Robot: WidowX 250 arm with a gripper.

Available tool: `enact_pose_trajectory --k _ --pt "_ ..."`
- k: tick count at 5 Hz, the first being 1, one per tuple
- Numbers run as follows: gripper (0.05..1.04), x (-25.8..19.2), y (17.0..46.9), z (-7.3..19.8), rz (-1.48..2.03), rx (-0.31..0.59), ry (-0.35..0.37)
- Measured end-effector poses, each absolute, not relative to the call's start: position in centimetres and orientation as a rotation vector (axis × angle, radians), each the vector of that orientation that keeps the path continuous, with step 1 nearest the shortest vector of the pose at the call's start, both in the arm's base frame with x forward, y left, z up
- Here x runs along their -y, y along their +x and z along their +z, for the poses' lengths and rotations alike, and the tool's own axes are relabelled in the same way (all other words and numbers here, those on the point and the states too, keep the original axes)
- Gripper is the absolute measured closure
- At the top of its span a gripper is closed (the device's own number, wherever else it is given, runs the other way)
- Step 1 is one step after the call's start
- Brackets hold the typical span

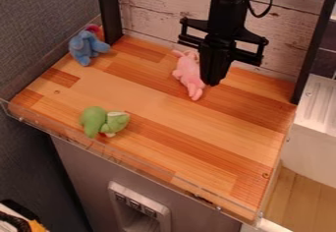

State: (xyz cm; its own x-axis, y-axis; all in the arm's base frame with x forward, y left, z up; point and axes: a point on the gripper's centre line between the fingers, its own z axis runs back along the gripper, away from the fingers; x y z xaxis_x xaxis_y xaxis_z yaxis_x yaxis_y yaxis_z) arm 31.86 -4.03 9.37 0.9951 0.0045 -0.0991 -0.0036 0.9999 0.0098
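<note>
Wooden worktop (154,91) by whitewashed planks (154,7), pink plush (187,72) lying right beside my hand (213,82), which looks clenched on nothing; plush probably light, squishy, grippy, not fragile, best pinched mid-body; blue (86,47) and green plushies (95,121) farther off.

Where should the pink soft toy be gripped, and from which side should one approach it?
I would grip the pink soft toy around the middle of its body, from above, with the claw closing across its narrow width. It lies stretched out on the wooden surface, so its long sides are probably easiest to pinch.
</note>
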Motion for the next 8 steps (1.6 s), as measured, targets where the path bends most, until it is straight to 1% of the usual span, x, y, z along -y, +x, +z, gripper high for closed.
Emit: enact_pose_trajectory --k 1,2,4,5,6,7,8 --pt "1.019 2.3 32.9 9.0 0.009 -0.115 0.004" --pt "1.019 -1.8 35.1 9.5 0.042 -0.109 -0.007" --pt "1.016 -10.5 38.3 8.8 0.052 -0.104 -0.027" --pt "0.991 -14.5 39.5 8.2 0.043 -0.103 -0.035" --pt "0.821 -16.8 39.5 7.9 0.015 -0.12 -0.048" --pt "0.57 -17.1 39.4 7.8 -0.006 -0.127 -0.054" --pt "0.282 -17.3 39.3 7.8 -0.008 -0.127 -0.058"
